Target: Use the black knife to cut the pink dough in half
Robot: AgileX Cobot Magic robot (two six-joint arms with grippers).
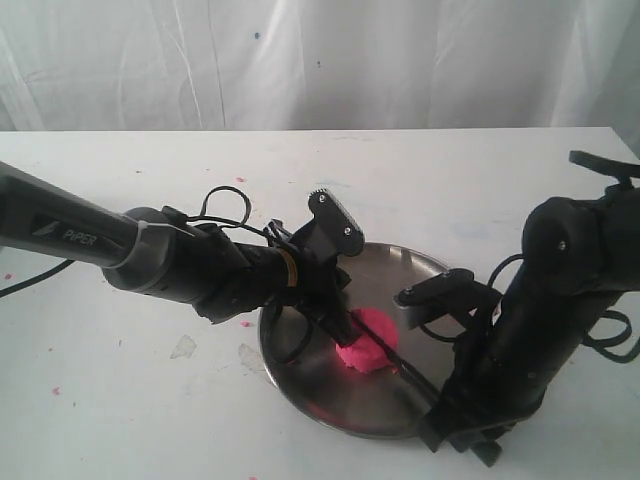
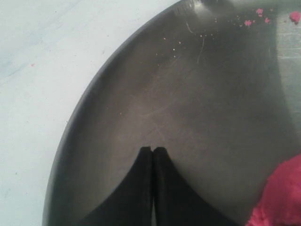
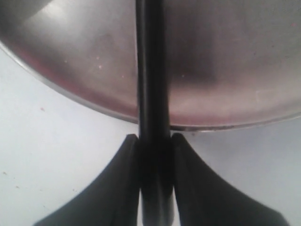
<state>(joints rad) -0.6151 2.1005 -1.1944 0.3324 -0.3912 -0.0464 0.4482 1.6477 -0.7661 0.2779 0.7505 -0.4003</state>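
Left gripper (image 2: 153,149): your left jaws are pressed together with nothing between them. The tips are down over the bare plate floor, just beside the dough.
Steel plate (image 1: 405,258): it sits on the white table (image 1: 100,400) between your two arms. A few pink crumbs (image 2: 258,12) lie near its rim.
Pink dough (image 1: 368,347): it lies near the middle of the plate. From the exterior view it reads as one lump, with the blade lying across it.
Black knife (image 3: 151,70): it runs from your right gripper over the plate rim and across the dough.
Right gripper (image 3: 154,139): your right fingers are clamped on the knife from both sides, just outside the plate rim.
Done so far: you have the knife in hand and laid over the dough, so the cut looks under way.
Left to do: no gap shows between two halves, and I cannot tell how deep the blade sits. You likely need to press through and part the pieces.
Writing: "PiPER" (image 1: 62,235) in white on your left arm's forearm. Nothing else is readable.
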